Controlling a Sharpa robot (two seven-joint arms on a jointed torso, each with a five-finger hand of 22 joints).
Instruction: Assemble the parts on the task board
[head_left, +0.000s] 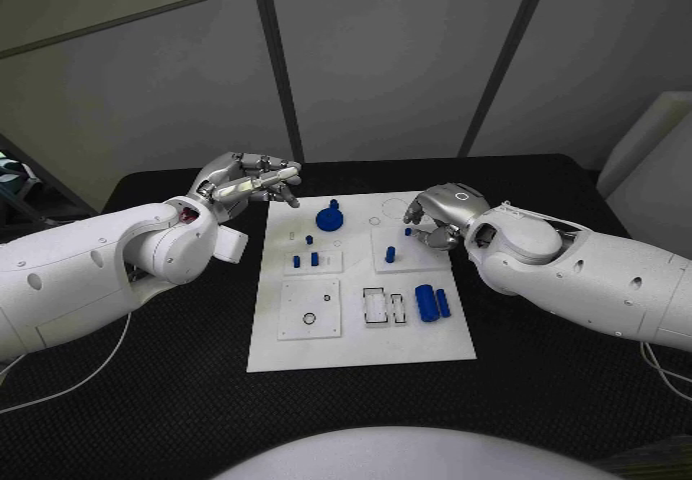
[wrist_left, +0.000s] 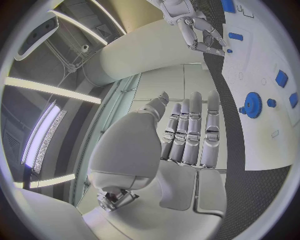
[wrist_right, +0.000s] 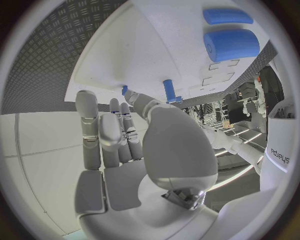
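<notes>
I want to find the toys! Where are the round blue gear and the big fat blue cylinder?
Round blue toothed gear (head_left: 329, 217), head view, on its flat top face.
Big fat blue cylinder (head_left: 426, 300), head view, on the middle of its curved side.

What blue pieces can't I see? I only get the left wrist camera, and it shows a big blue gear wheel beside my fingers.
Observer: A fat blue cylinder lies on the task board, on the side of your right arm, with a thinner one next to it.
Operator: Is anything not blue?
Observer: Yes, a small black ring lies on a square white plate on the board's left side.
Operator: What is my right hand doing?
Observer: The right hand reaches a small blue piece beside an upright blue peg. I cannot tell if it holds the piece.
</notes>
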